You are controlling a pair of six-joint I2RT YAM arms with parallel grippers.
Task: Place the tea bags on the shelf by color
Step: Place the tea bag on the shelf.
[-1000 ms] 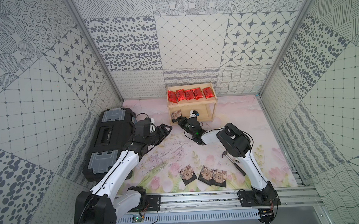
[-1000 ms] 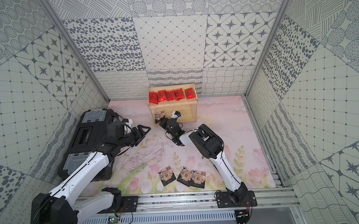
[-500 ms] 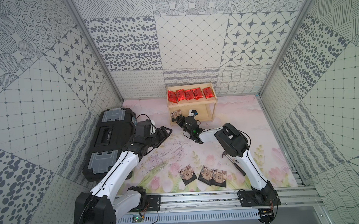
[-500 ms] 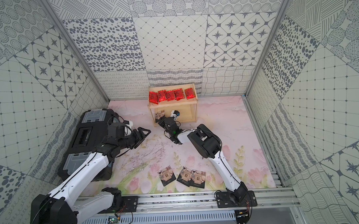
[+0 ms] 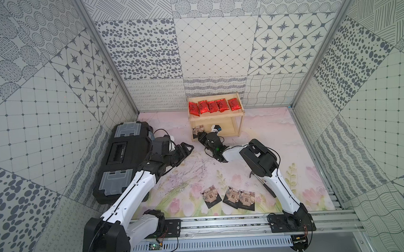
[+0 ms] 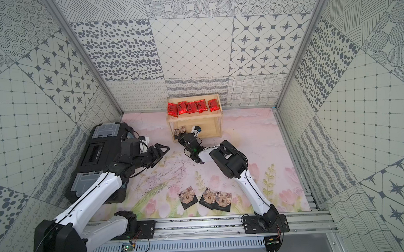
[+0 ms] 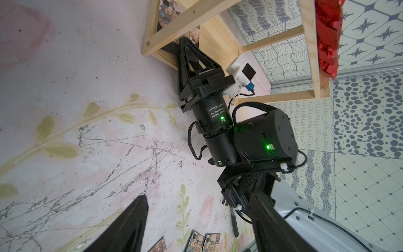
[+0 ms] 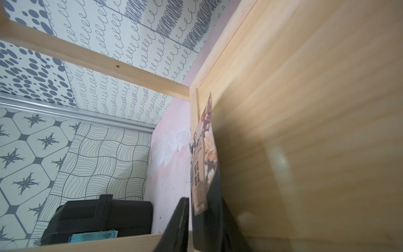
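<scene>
Left pincer cut off by frame edge.

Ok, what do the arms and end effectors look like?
The left arm and right arm: white link shells, black joints, thin black cables. The right wrist motor: printed label, green lights. The left end effector and right end effector: black, triangular open-frame fingers.

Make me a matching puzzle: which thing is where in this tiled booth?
Things:
1 five shiny red foil packets
2 three flat dark square sachets
3 lone flat dark sachet
4 long black plastic toolbox
Places:
A lower tier of pale wooden shelf
B shelf's top tier
C floral mat by the front rail
D along the left wall
Pairs: 1-B, 2-C, 3-A, 4-D.
</scene>
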